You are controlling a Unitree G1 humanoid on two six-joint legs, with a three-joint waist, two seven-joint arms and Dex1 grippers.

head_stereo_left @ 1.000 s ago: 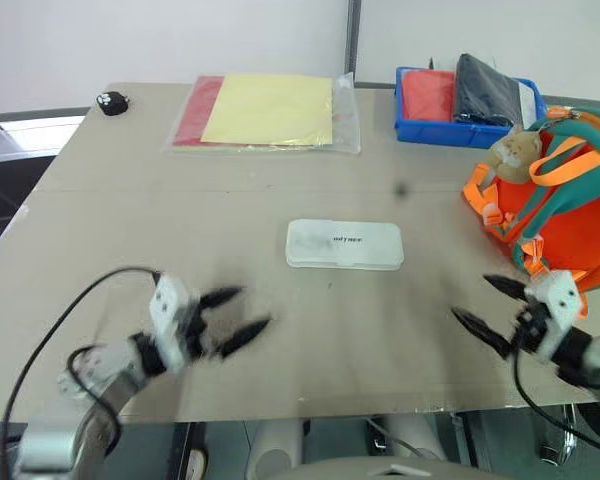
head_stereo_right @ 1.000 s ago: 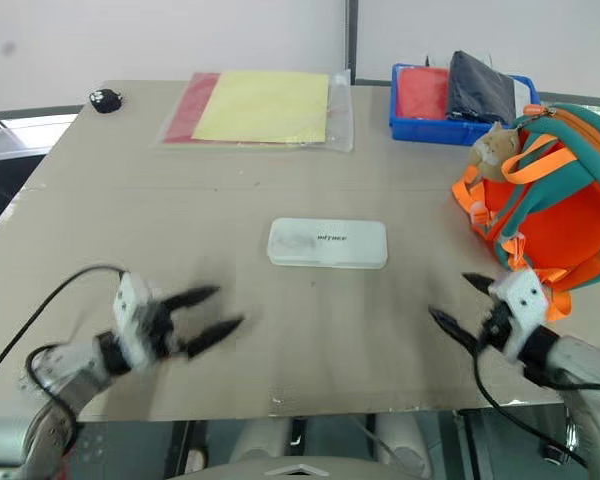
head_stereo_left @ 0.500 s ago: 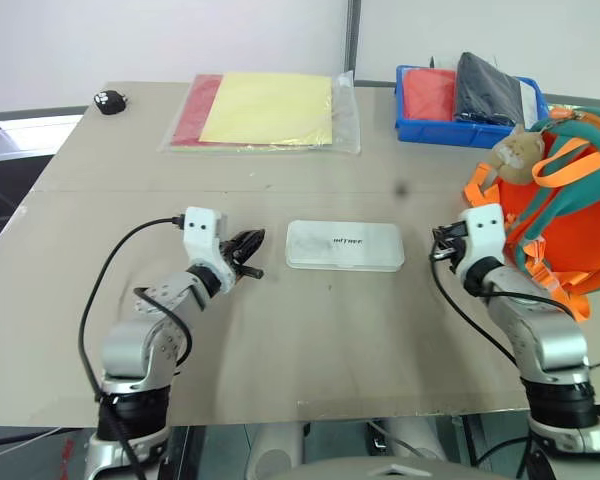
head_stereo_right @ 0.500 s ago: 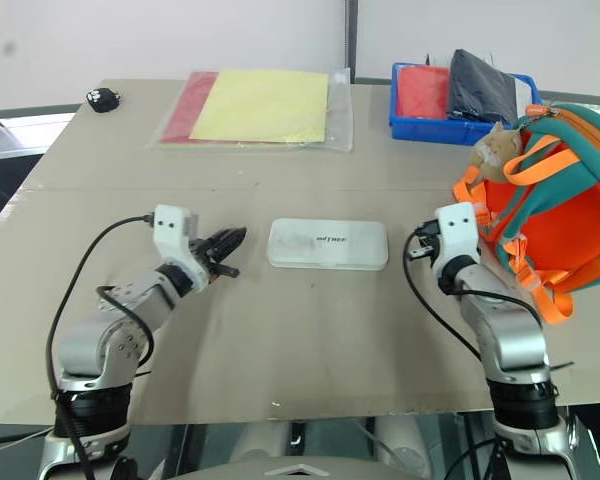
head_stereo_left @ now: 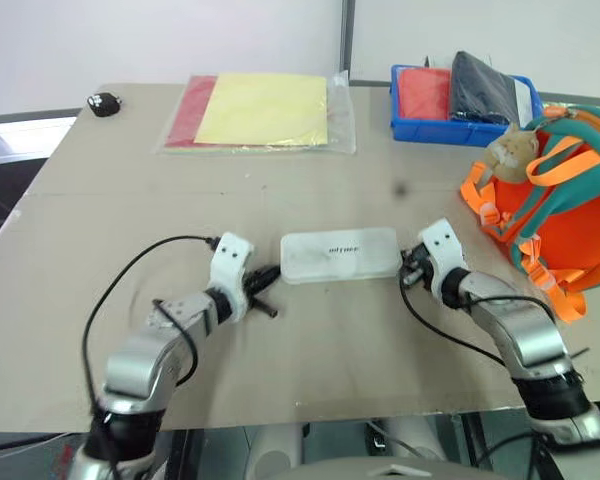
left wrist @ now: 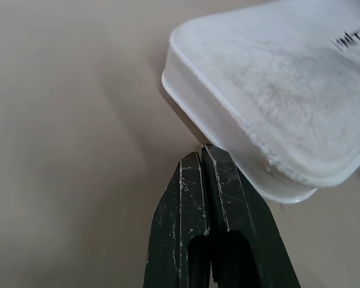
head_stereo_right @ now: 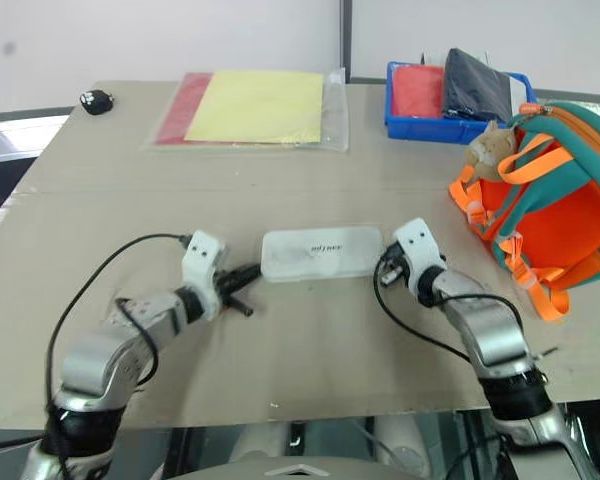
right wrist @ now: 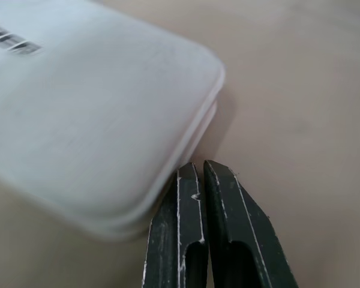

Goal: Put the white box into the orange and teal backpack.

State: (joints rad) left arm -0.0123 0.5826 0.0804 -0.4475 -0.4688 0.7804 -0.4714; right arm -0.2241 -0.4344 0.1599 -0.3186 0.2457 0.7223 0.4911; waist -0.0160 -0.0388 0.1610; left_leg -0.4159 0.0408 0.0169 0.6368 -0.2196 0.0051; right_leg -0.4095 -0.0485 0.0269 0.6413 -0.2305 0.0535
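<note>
The white box (head_stereo_left: 340, 255) lies flat on the table's middle, dark lettering on top, slightly skewed. My left gripper (head_stereo_left: 272, 276) is shut with nothing in it. Its tips sit low on the table against the box's left end, right at the box's corner (left wrist: 276, 174) in the left wrist view. My right gripper (head_stereo_left: 406, 272) is shut and empty too, with its tips at the box's right end, under the rounded edge (right wrist: 186, 150). The orange and teal backpack (head_stereo_left: 570, 215) stands at the table's right side, a tan plush toy (head_stereo_left: 511, 150) on it.
A blue bin (head_stereo_left: 464, 95) with red and dark items stands at the back right. A clear sleeve with yellow and red sheets (head_stereo_left: 264, 111) lies at the back middle, and a small black object (head_stereo_left: 104, 102) at the back left. Bare tabletop (head_stereo_left: 130, 220) surrounds the box.
Both grippers went from open to shut. Both arms came forward and inward from the table's front edge to the two ends of the white box.
</note>
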